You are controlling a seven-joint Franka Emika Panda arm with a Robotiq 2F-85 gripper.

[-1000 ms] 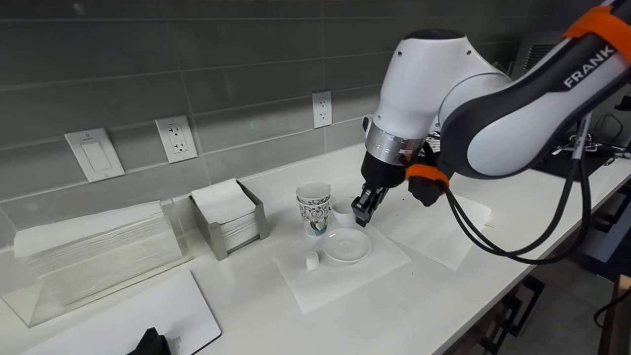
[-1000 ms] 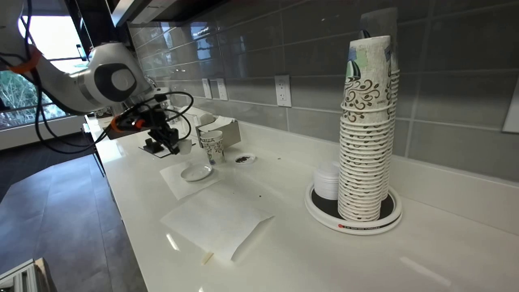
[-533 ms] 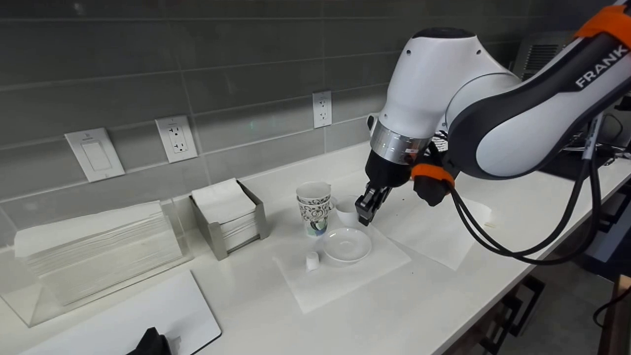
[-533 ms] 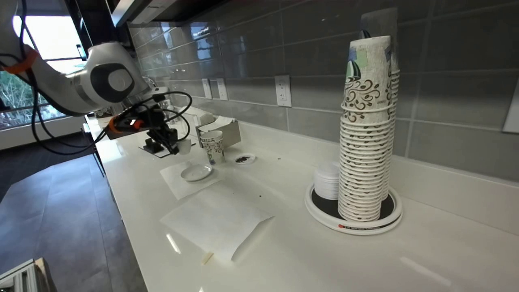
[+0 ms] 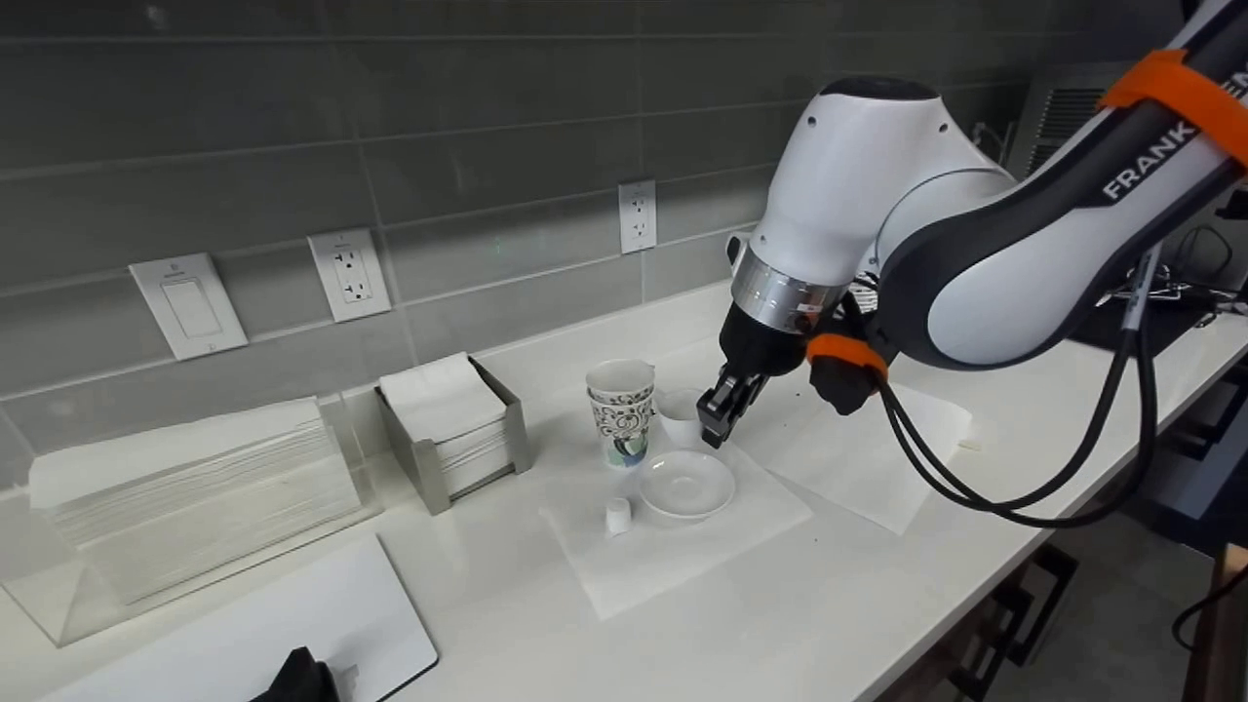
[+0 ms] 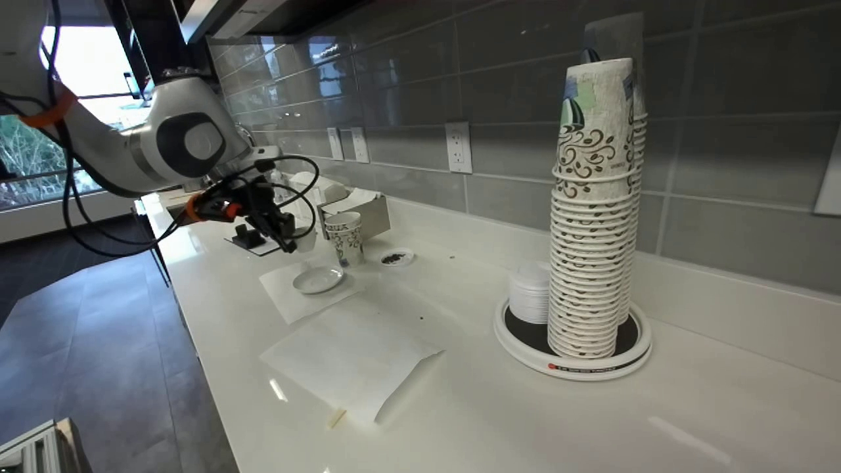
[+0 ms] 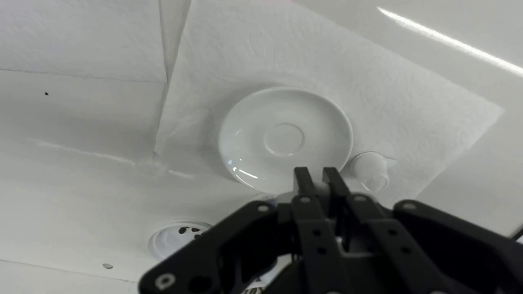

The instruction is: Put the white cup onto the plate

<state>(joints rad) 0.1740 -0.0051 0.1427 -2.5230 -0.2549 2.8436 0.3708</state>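
The white cup [image 5: 678, 417] is small and plain. My gripper [image 5: 717, 429] is shut on it, probably by its handle, and holds it above the counter just behind the plate [image 5: 686, 485]. The plate is a small round white saucer with a raised rim, lying flat on white paper. In an exterior view the cup [image 6: 305, 240] hangs beside the gripper [image 6: 289, 245], above and behind the plate [image 6: 318, 279]. In the wrist view the fingertips [image 7: 316, 175] overlap the near edge of the plate [image 7: 284, 110]. The cup [image 7: 285, 197] is mostly hidden behind the fingers there.
Stacked patterned paper cups [image 5: 621, 414] stand close beside the held cup. A tiny white pitcher [image 5: 618, 515] stands beside the plate. A small dish with dark bits [image 6: 397, 257] lies near the wall. A napkin box [image 5: 453, 429] and a tall cup stack [image 6: 588, 263] stand farther off.
The gripper and the cup shifted slightly away from the paper cups, then came back toward them and a little lower. The plate and the other things have not moved.
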